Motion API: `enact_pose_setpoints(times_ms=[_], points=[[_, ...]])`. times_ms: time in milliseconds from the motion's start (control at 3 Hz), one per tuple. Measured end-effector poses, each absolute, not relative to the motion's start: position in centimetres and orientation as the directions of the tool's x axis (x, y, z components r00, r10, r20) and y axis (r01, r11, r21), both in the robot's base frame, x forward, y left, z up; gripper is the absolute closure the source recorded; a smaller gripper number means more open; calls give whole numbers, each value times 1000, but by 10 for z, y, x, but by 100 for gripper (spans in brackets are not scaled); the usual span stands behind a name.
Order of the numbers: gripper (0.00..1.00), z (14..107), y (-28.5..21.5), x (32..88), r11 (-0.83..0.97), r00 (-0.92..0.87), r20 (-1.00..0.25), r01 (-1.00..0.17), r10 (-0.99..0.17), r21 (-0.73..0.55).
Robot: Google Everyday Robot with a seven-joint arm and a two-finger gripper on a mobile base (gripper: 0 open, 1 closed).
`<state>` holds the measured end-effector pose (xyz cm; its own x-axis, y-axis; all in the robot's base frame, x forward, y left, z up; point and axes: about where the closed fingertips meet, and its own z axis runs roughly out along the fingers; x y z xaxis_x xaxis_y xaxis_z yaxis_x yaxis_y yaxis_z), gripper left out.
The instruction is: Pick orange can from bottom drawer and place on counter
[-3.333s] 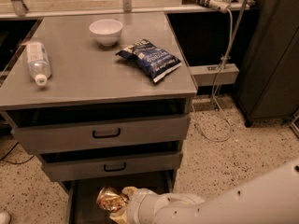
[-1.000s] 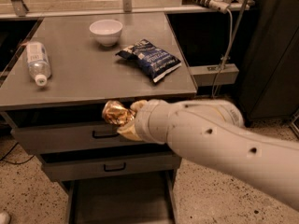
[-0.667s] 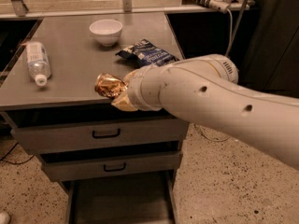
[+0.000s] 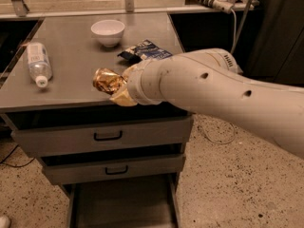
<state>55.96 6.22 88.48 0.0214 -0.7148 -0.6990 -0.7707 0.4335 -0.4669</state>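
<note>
The orange can [image 4: 106, 81], shiny golden and dented, is held in my gripper [image 4: 118, 87] just above the front part of the counter [image 4: 71, 65]. The gripper is shut on the can; its yellowish fingers [image 4: 124, 97] wrap the can's right side. My thick white arm [image 4: 213, 91] reaches in from the right and hides part of the counter. The bottom drawer [image 4: 121, 205] stands pulled out at floor level, and its tray shows nothing inside.
A white bowl [image 4: 108, 32] stands at the back of the counter. A dark snack bag [image 4: 142, 51] lies behind my arm. A clear plastic bottle [image 4: 38, 63] lies at the left. Two shut drawers with black handles [image 4: 107, 136] sit below the counter.
The can has come out of the bottom drawer and risen with my gripper, past the drawer fronts, to above the counter's front edge. The arm has swung up and back.
</note>
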Motion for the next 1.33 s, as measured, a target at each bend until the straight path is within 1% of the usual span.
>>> enact_pose_setpoints(times_ms=[1000,1333], points=[[100,910,90,641,388,63,-723,-810,-688,-440],[100,898,113,659,352,55,-736,-852,-675,-387]])
